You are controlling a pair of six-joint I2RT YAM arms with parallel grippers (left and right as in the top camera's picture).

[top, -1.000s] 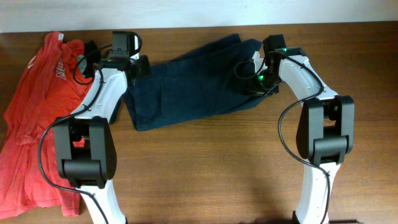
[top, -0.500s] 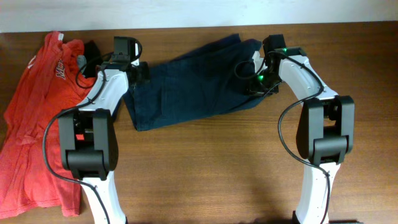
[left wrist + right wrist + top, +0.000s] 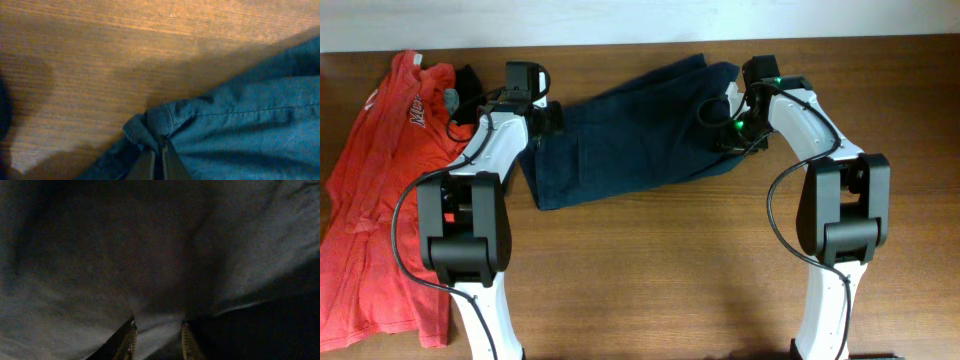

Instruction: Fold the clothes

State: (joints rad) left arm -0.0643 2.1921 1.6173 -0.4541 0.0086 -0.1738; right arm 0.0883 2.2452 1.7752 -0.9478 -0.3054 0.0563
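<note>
Work surface: a brown bench (image 3: 650, 270) with wood grain running left to right, filling most of the overhead view. A plain pale wall (image 3: 620, 20) borders its far edge. In the left wrist view, warm light falls on the wood, with soft shadows.

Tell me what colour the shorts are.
The shorts are dark navy blue, clearest in the overhead view.
</note>
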